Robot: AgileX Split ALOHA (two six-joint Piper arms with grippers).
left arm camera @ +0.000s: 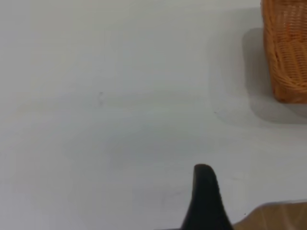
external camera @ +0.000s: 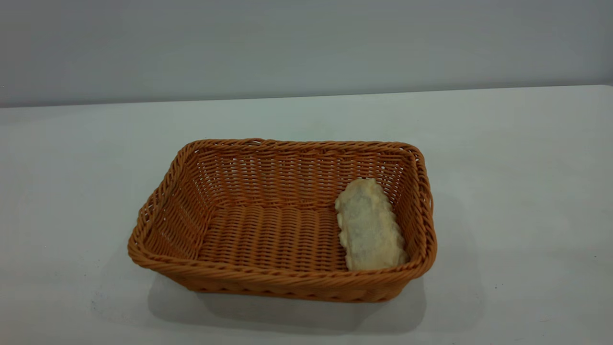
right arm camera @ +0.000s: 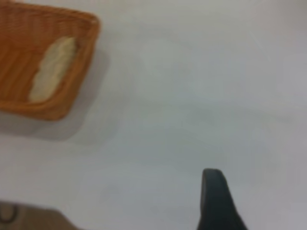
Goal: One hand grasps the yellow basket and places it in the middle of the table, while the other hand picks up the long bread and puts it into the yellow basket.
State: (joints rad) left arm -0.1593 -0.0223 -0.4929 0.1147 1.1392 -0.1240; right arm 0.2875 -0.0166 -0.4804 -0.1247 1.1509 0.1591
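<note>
The yellow basket [external camera: 287, 280] stands near the middle of the white table [external camera: 517, 158]. The long bread [external camera: 369, 226] lies inside it against the right end wall, pale floury underside up. No gripper shows in the exterior view. In the left wrist view my left gripper [left arm camera: 205, 201] shows only as one dark tip over bare table, well apart from a corner of the basket [left arm camera: 288, 57]. In the right wrist view my right gripper [right arm camera: 218, 203] is likewise one dark tip over bare table, far from the basket [right arm camera: 79, 79] and the bread [right arm camera: 52, 69] in it. Neither holds anything that I can see.
A plain grey wall runs behind the table's far edge. A brown surface [left arm camera: 280, 218] shows past the table's edge in the left wrist view, and the same kind of brown surface [right arm camera: 29, 218] in the right wrist view. White tabletop lies on all sides of the basket.
</note>
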